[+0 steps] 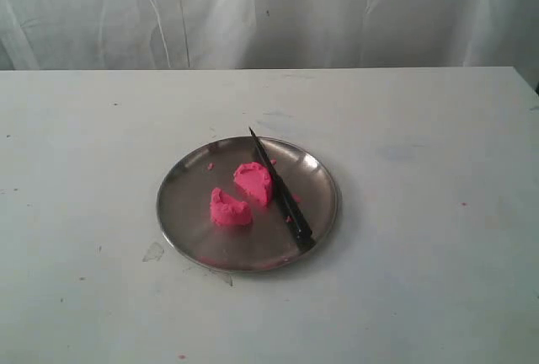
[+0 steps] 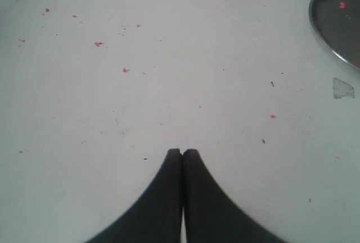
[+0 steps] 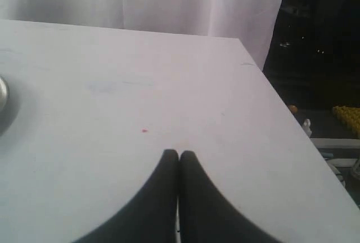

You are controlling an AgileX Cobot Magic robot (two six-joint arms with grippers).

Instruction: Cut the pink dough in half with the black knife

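Pink dough [image 1: 253,182] lies in two halves on a metal plate [image 1: 189,200].
The black knife [image 1: 283,194] rests on the plate just beside one half; the left gripper [image 2: 181,153] and right gripper [image 3: 179,154] are both pressed closed, holding nothing.

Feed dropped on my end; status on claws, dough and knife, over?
Left claw and right claw shut, empty. Pink dough in two pieces on metal plate. Black knife lying on plate beside them. No obstruction seen.

No readable text, label, brand, number or sign anywhere, in the exterior view or either wrist view.
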